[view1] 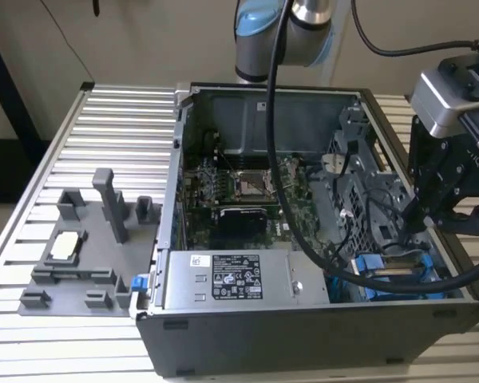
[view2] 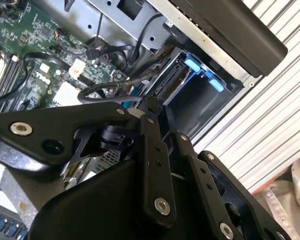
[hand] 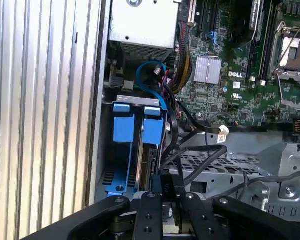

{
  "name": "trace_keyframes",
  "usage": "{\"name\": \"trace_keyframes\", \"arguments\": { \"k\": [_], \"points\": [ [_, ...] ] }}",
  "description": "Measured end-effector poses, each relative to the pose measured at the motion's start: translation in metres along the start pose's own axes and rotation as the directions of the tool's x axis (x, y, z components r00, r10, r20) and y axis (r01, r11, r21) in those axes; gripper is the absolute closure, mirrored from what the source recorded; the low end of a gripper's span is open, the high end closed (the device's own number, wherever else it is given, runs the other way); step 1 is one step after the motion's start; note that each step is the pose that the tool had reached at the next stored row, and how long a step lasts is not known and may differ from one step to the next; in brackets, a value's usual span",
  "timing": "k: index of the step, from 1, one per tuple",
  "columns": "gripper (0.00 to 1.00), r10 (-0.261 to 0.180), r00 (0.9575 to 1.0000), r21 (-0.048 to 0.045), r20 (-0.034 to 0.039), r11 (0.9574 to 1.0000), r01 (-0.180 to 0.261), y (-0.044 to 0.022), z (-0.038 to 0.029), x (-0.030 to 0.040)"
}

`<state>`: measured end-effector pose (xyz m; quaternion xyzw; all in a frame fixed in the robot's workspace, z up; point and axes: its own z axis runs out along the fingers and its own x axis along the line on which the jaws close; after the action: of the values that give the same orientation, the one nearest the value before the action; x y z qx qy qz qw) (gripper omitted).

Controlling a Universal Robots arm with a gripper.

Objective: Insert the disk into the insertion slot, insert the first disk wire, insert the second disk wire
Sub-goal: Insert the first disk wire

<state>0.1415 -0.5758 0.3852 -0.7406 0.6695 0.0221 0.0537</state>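
- The disk: stands on edge, pushed into its bay, with the dark narrow side showing below a bright blue carrier tab.
- The insertion slot: grey metal cage opening with blue fittings, in a corner of the computer case, occupied by the disk.

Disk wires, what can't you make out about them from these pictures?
Plug ends: in the first wrist view, the tool covers where the black wires end.
Blue carriers' connectors: in the exterior view, the arm's thick cable crosses them.
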Motion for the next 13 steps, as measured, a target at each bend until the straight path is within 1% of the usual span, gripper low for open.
{"name": "trace_keyframes", "arguments": {
  "k": [1, 4, 5, 7, 9, 13],
  "points": [
    [0.80, 0.001, 1.0000, -0.0022, 0.0046, 1.0000, -0.001, -0.0002, 0.0003, 0.0016],
    [0.80, 0.003, 1.0000, -0.0269, 0.0077, 0.9996, -0.003, -0.0023, 0.0010, 0.0075],
    [0.80, 0.004, 1.0000, -0.0321, 0.0082, 0.9995, -0.004, -0.0028, 0.0017, 0.0085],
    [0.80, 0.014, 0.9999, -0.0338, 0.0082, 0.9993, -0.014, -0.0025, 0.0041, 0.0094],
    [0.80, 0.027, 0.9996, -0.0328, 0.0075, 0.9991, -0.027, -0.0025, 0.0074, 0.0100],
    [0.80, 0.049, 0.9988, -0.0303, 0.0092, 0.9984, -0.048, -0.0038, 0.0146, 0.0109]
  ]
}}
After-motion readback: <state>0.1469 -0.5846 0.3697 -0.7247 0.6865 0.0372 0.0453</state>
